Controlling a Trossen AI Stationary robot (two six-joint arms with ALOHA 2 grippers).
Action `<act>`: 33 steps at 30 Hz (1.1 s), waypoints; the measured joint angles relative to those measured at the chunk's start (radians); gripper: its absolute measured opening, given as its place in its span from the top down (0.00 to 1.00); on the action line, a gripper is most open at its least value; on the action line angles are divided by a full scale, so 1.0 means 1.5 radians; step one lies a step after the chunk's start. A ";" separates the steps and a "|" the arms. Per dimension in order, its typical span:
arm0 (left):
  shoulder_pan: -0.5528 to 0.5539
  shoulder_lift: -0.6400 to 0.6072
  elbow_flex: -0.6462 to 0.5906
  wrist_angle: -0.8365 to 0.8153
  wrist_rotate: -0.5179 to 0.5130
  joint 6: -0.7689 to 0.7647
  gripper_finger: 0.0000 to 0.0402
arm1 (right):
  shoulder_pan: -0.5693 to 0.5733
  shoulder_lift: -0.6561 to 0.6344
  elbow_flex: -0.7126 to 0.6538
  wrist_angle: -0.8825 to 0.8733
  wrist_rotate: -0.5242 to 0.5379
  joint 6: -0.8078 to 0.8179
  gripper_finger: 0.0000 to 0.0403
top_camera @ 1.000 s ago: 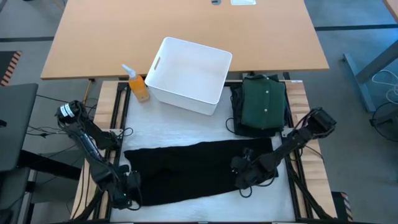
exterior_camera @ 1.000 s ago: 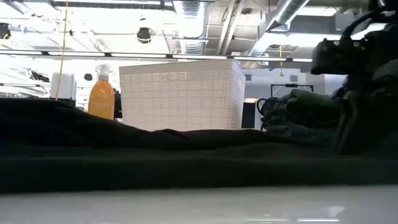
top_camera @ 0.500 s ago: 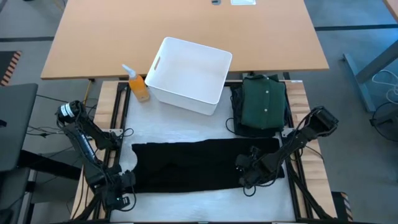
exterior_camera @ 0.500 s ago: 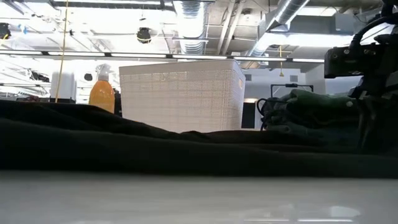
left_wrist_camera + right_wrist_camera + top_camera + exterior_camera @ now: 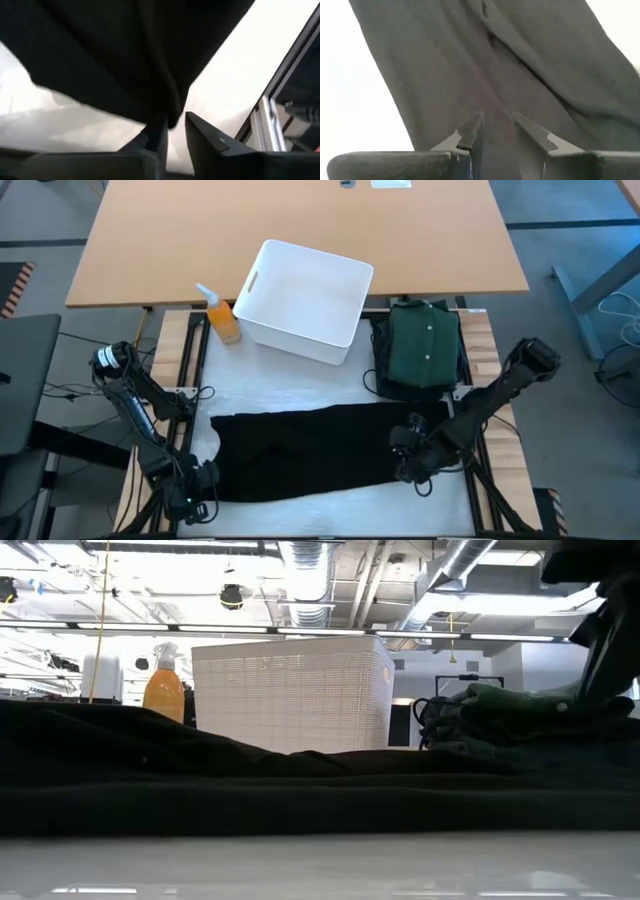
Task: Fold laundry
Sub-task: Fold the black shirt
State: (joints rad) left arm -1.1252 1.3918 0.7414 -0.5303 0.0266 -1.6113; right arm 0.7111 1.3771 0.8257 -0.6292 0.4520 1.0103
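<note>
Black fabric is basically my whole world right now: the black garment (image 5: 320, 450) lies stretched in a long band across the near half of the worktop, running almost from the left edge to the right edge. My left gripper (image 5: 192, 498) sits at the near-left corner of the cloth, and in its wrist view the fingers (image 5: 202, 142) stand a little apart with the hem drooping right at the gap, so I'd call it slightly parted and can't say for sure it has any real bite on the cloth. My right gripper (image 5: 412, 457) is on the garment's right end, near the worktop's right edge, and its jaws look partly spread over the cloth, with fabric under them rather than clearly pinched, so I honestly can't tell if it's gripping. The folded green shirt (image 5: 422, 345) sits at the far-right corner, next to the white bin (image 5: 305, 300) and the orange spray bottle (image 5: 222, 318) along the far edge. What worries me: if one side has cloth and the other doesn't, any pull will skew the band or bunch it up. A dragging right end could also snag on the green shirt pile.
</note>
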 joint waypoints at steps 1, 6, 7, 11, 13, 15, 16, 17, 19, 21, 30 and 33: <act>0.000 0.000 0.000 -0.002 0.013 0.000 0.84 | 0.002 -0.002 0.000 0.001 0.008 0.000 0.70; 0.005 0.000 0.000 0.012 0.051 0.014 0.72 | -0.001 0.004 0.000 0.004 0.027 -0.014 0.70; 0.007 0.000 0.000 0.026 0.035 0.033 0.71 | -0.005 0.008 0.000 0.004 0.028 -0.016 0.70; 0.024 -0.022 0.000 0.088 -0.102 0.136 0.67 | -0.019 0.013 0.000 0.006 0.028 -0.016 0.70; 0.037 -0.038 0.000 0.092 -0.169 0.180 0.67 | -0.027 0.012 0.000 0.009 0.028 -0.018 0.70; 0.056 -0.051 0.000 0.093 -0.244 0.234 0.67 | -0.031 0.012 0.000 0.013 0.028 -0.029 0.70; 0.068 -0.053 0.000 0.102 -0.281 0.275 0.67 | -0.032 0.012 0.000 0.019 0.029 -0.035 0.70; 0.081 -0.051 0.000 0.112 -0.316 0.324 0.67 | -0.033 0.012 0.001 0.024 0.029 -0.041 0.70; 0.114 -0.034 0.000 0.156 -0.352 0.445 0.67 | -0.037 0.012 0.001 0.034 0.029 -0.050 0.70; 0.155 -0.003 0.000 0.220 -0.349 0.561 0.67 | -0.039 0.012 0.001 0.040 0.029 -0.051 0.70; 0.267 0.118 0.099 0.128 -0.323 0.752 0.67 | -0.038 0.012 0.001 0.046 0.029 -0.051 0.70; 0.281 0.146 0.140 0.056 -0.314 0.749 0.67 | -0.038 0.012 0.001 0.046 0.028 -0.051 0.70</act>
State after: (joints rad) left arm -0.7044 1.6105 0.9518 -0.4469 -0.4444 -0.4873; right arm 0.6540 1.3949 0.8268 -0.5610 0.4946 0.9340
